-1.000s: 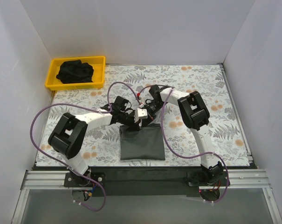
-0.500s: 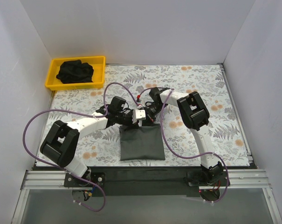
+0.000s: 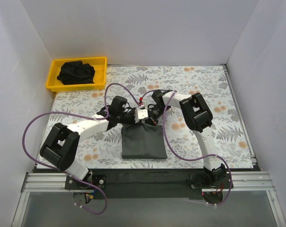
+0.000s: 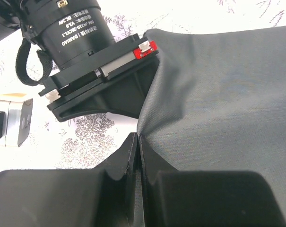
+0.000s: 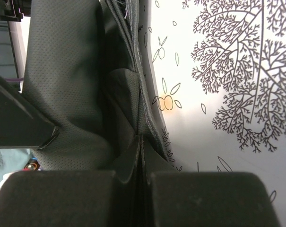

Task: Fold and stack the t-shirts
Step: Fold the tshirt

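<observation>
A dark grey folded t-shirt (image 3: 143, 143) lies on the floral table near the front middle. My left gripper (image 3: 136, 119) and right gripper (image 3: 152, 119) meet at its far edge, close together. In the left wrist view the left gripper (image 4: 138, 142) is shut on the far edge of the t-shirt (image 4: 218, 94), with the right wrist just beyond. In the right wrist view the right gripper (image 5: 142, 139) is shut on a bunched seam of the t-shirt (image 5: 67, 85). More dark t-shirts (image 3: 75, 72) lie crumpled in the tray.
The yellow plastic tray (image 3: 76, 87) stands at the far left corner. White walls enclose the table on three sides. Purple cables loop from both arms over the floral table cover (image 3: 204, 90).
Both grippers have drawn the whole t-shirt a little farther from the table's near edge. The left arm's elbow has swung out to the left.
</observation>
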